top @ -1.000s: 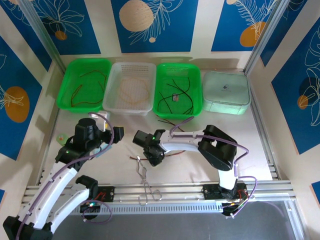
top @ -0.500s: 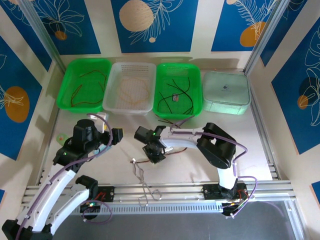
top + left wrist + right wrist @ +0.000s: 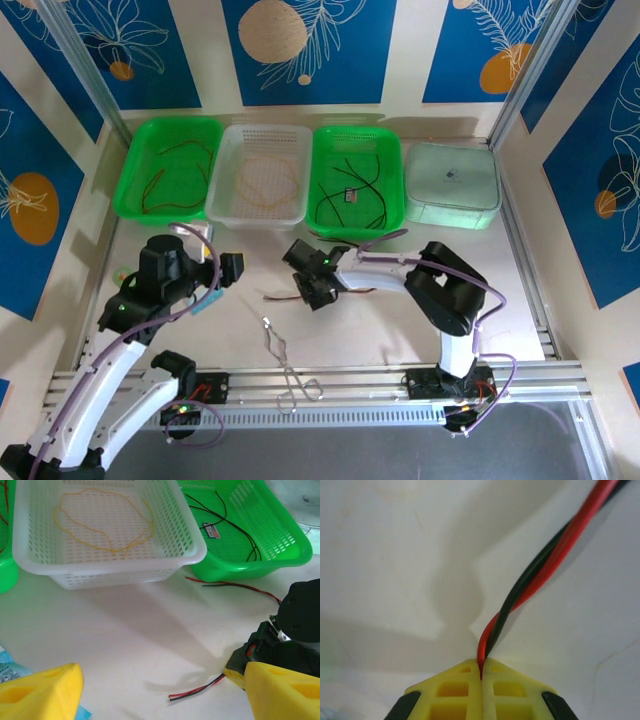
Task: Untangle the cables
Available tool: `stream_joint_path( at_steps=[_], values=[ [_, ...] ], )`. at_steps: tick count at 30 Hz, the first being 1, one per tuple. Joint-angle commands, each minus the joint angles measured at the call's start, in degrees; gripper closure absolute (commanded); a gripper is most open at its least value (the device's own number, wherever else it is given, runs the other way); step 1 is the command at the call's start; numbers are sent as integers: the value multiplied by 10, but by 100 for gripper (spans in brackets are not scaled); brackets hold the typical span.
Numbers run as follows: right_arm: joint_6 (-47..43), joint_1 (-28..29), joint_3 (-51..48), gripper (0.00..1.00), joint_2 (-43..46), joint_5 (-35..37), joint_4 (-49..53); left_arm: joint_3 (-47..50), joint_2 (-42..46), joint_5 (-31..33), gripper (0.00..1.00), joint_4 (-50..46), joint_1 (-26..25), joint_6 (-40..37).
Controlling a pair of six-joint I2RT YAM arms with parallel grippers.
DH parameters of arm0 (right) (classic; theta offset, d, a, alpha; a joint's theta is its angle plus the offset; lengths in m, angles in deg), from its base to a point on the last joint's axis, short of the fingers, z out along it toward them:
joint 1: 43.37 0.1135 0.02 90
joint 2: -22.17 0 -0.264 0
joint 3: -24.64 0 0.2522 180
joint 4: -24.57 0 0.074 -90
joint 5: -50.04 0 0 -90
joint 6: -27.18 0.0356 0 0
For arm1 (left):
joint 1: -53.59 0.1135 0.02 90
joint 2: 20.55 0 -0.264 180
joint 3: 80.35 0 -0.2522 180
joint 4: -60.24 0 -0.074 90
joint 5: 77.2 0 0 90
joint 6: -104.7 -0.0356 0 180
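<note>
Right end effector (image 3: 481,672) is clamped on the twisted red-and-black cables (image 3: 540,565), and a hard pull could tighten the twist or slip them free.

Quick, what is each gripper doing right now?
Left gripper: open, nothing between the jaws.
Right gripper: shut on the red-black cable.
</note>
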Motion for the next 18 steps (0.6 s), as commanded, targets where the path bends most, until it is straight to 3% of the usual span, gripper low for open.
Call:
stream_joint_path(
  at_steps=[1, 12, 18],
  values=[
    [362, 1, -43, 100, 60, 42, -31, -38, -14, -41, 17, 1, -5, 20],
    [361, 29, -157, 100, 225, 103, -114, -183, -98, -130, 18, 15, -4, 52],
    [329, 56, -219, 100, 287, 234, -270, -229, -118, -182, 23, 31, -5, 92]
  ],
)
